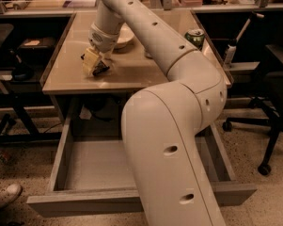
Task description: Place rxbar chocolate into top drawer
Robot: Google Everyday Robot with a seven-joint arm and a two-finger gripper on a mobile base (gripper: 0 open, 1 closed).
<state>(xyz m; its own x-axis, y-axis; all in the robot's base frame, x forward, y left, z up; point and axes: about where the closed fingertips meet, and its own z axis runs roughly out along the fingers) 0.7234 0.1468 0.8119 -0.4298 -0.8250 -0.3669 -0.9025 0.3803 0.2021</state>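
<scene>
My gripper [95,64] is low over the left part of the tan tabletop [145,72]. Its pale fingers [90,60] are closing around a small dark bar, the rxbar chocolate [101,69], which sticks out at the fingertips on the surface. The top drawer [84,204] stands pulled out under the table. It is grey with low side walls and a pale floor, and nothing shows on the visible part of that floor. My own arm covers the drawer's right half.
A white bowl [125,36] sits behind the gripper. A green can [195,36] stands at the table's right. A black office chair [277,93] is on the right and a dark desk [19,55] on the left. A shoe [7,194] is at the bottom left.
</scene>
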